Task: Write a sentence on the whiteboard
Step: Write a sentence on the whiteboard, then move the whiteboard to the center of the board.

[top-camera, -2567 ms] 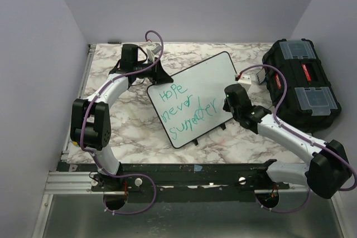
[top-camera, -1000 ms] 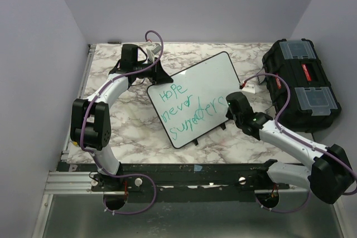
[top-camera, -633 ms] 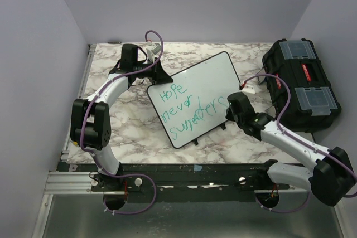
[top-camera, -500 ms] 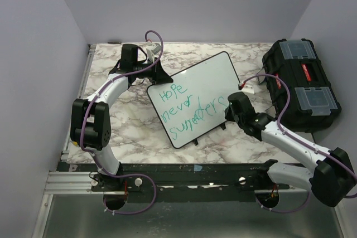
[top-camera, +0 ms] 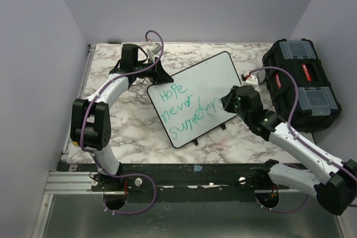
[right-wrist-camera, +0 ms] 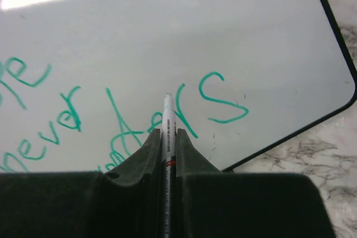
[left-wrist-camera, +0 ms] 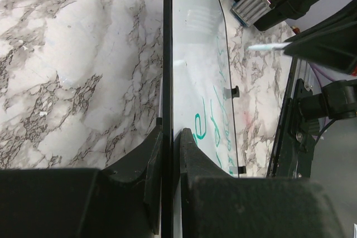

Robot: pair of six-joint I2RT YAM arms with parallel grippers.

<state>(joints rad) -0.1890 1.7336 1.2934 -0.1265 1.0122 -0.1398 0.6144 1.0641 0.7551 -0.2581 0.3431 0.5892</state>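
**Jaws pinch the marker (right-wrist-camera: 168,116) with the last letter done**

Jaws on the right gripper (right-wrist-camera: 169,135) are nearly closed. They squeeze the thin marker between them, and its tip sticks out in front. The tip points at the whiteboard (right-wrist-camera: 167,26), close to the "r" and just left of the big "S".

A short while ago the last word stopped at "r". Now the "S" stands after it. The right arm has also swung up and a little to the right. In the left wrist view the marker tip seems to hang in the air, off the face of the board. So I think the marker has been lifted off. The writing looks finished, or very close to it.

The sentence (top-camera: 187,108) sits in three green lines on the lower left half of the whiteboard. The rest of the board is bare. The board lies at a slant on the marble table (top-camera: 128,129), between the two arms.

Farther back, the left gripper (top-camera: 159,74) is clamped on the far corner of the board. One finger presses each side of the black frame.

Off to the right sits a black toolbox (top-camera: 301,85), apart from the board.
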